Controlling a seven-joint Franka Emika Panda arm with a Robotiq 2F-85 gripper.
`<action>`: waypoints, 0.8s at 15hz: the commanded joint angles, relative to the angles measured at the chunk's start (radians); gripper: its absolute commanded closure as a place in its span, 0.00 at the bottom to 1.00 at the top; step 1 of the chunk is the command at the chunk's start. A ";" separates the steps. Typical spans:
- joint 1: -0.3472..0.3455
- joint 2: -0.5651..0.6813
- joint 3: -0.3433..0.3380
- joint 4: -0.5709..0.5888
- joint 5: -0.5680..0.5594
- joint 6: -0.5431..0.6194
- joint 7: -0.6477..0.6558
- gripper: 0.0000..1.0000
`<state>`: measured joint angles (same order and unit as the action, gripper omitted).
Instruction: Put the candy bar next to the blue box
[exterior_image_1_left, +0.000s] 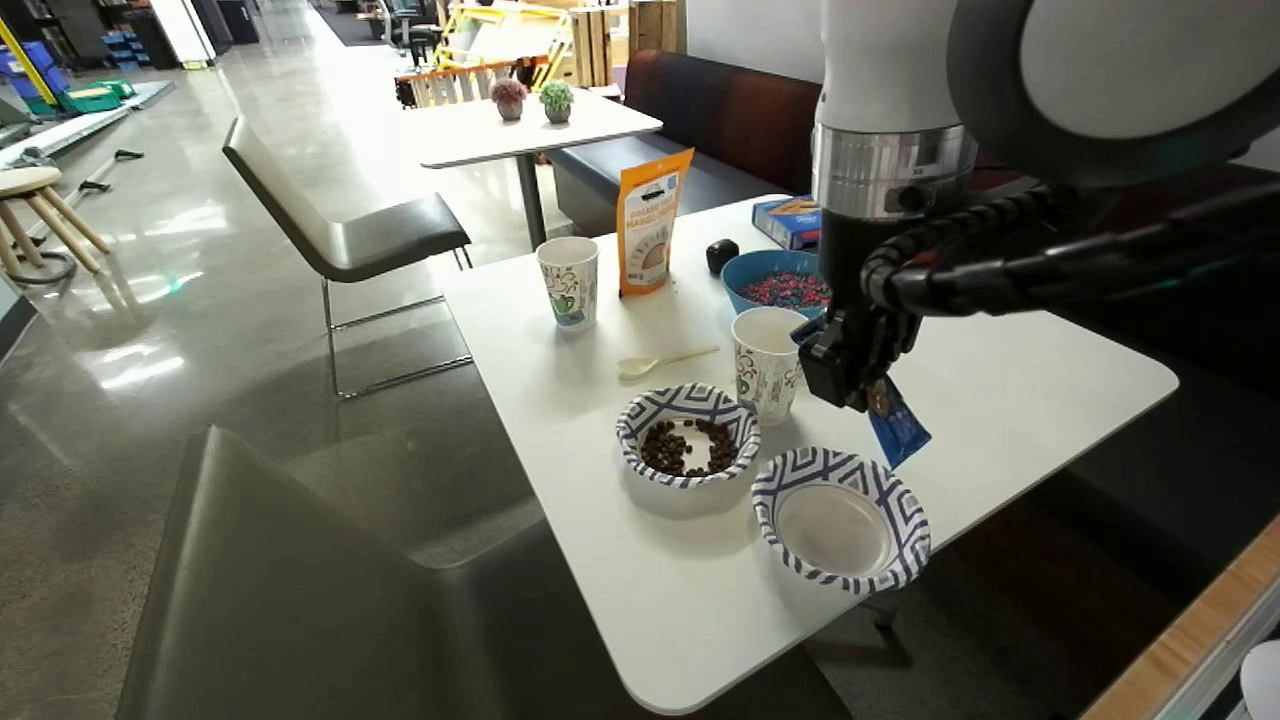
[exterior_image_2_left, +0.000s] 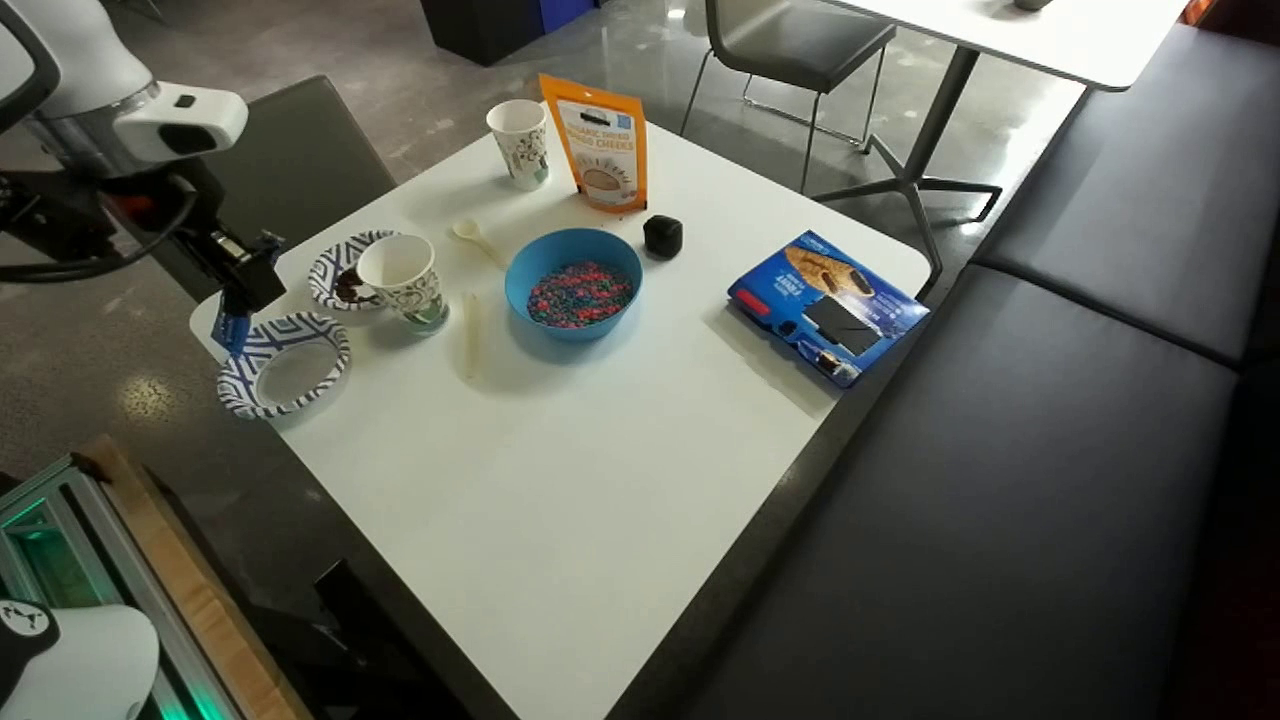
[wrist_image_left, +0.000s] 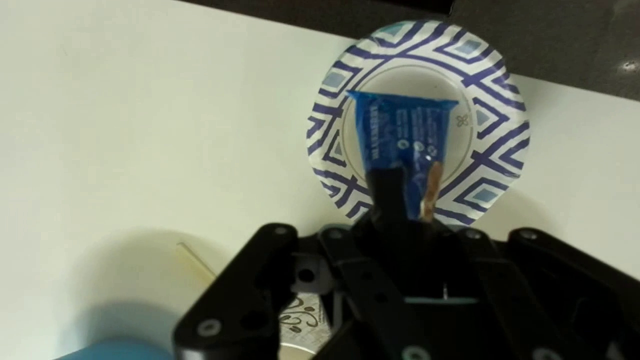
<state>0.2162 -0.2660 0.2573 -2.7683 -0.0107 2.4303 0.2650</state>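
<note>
The candy bar, in a blue wrapper, is held in my gripper. It shows in both exterior views (exterior_image_1_left: 900, 432) (exterior_image_2_left: 231, 330) and in the wrist view (wrist_image_left: 407, 125). My gripper (exterior_image_1_left: 850, 375) is shut on one end of it; the free end points down and outward. In the wrist view the fingers (wrist_image_left: 400, 200) cover the gripped end. The bar hangs above the table, over or beside an empty blue-and-white patterned plate (exterior_image_2_left: 232, 385). The blue box (exterior_image_2_left: 830, 310) lies flat at the table's far corner, well away from the gripper; the arm partly hides it in an exterior view (exterior_image_1_left: 785, 222).
A patterned cup (exterior_image_1_left: 768, 365) and a plate of dark beans (exterior_image_1_left: 690, 395) stand close to the gripper. A blue bowl (exterior_image_2_left: 570, 330), black object (exterior_image_2_left: 663, 237), orange pouch (exterior_image_2_left: 600, 150), second cup (exterior_image_2_left: 522, 145) and pale spoon (exterior_image_2_left: 480, 243) stand on the white table (exterior_image_2_left: 560, 520).
</note>
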 joint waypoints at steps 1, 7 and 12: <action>-0.002 -0.002 0.002 0.000 0.001 -0.002 0.001 0.98; -0.104 -0.038 -0.144 0.035 0.054 -0.032 -0.066 0.98; -0.224 0.024 -0.278 0.113 0.108 -0.082 -0.076 0.98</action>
<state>0.0490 -0.2840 0.0244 -2.7136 0.0570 2.4018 0.1807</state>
